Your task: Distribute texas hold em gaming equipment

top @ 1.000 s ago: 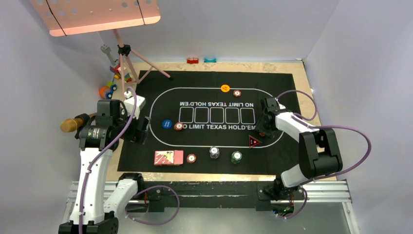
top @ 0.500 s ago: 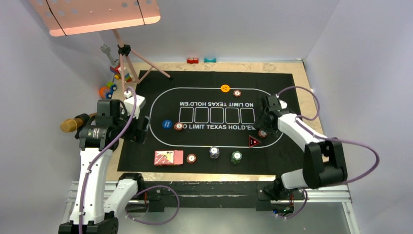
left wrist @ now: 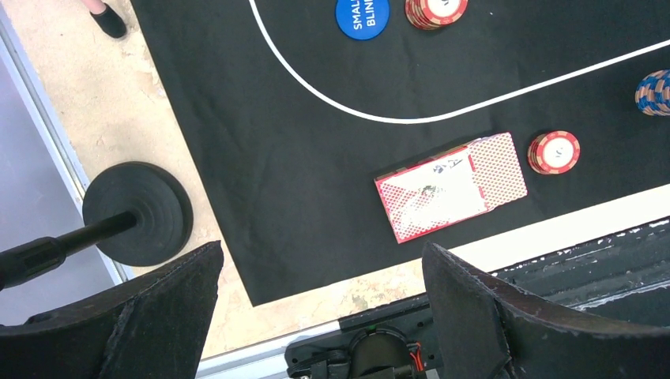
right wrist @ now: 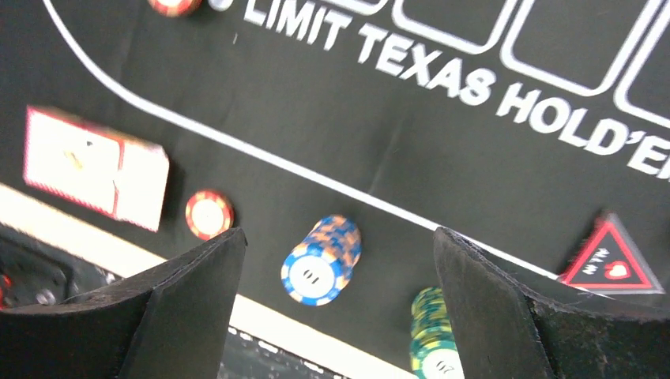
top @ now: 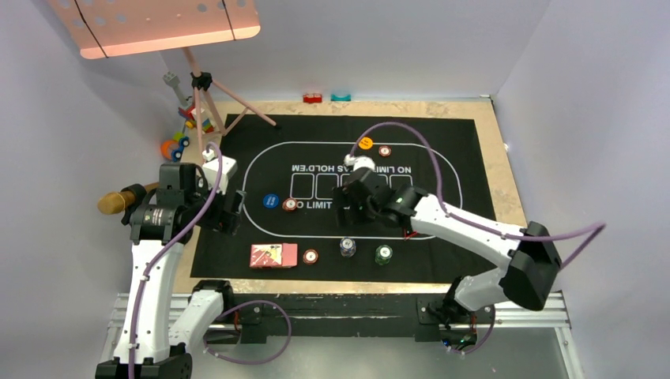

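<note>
White walls enclose a black felt mat [top: 261, 134] on a tan table [top: 486, 134]; both arms' fingers spread apart, empty.

Crowded along the lower edge of the mat [top: 466, 158]: card deck [top: 273, 255], red chip [top: 310, 256], blue chip stack [top: 348, 247], green chip stack [top: 383, 254]. Open felt upper right. Tripod leg [top: 241, 106] crossing upper left corner.
</note>
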Robot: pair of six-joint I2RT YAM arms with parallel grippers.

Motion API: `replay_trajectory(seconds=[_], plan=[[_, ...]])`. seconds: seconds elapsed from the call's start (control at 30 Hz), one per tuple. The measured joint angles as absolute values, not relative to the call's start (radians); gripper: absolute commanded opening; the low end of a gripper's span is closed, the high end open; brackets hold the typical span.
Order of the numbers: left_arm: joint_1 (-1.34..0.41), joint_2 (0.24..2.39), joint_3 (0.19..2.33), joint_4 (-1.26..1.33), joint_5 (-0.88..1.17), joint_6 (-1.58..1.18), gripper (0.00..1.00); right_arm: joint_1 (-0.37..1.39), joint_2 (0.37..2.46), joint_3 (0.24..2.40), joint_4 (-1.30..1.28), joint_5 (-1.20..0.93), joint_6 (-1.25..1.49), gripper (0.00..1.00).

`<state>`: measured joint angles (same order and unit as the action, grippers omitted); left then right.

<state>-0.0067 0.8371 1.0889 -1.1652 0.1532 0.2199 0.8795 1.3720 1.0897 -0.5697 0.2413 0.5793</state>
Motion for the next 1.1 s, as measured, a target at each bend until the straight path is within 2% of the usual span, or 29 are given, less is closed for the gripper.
replay_trajectory(seconds=[0.13, 0.33, 1.1], plan=[[-0.007, 0.829, 1.084, -1.161, 0.152, 0.218, 1.0, 0.991, 1.447, 1.09, -0.581, 0.239, 0.575, 0.92], [-0.007, 0.809, 1.082, -1.158, 0.152, 0.216, 1.0, 1.05, 1.54, 1.09, -0.585, 0.237, 0.575, 0.91], [-0.007, 0.808, 1.082, -1.152, 0.152, 0.203, 1.0, 1.093, 1.604, 1.091, -0.614, 0.272, 0.582, 0.74]])
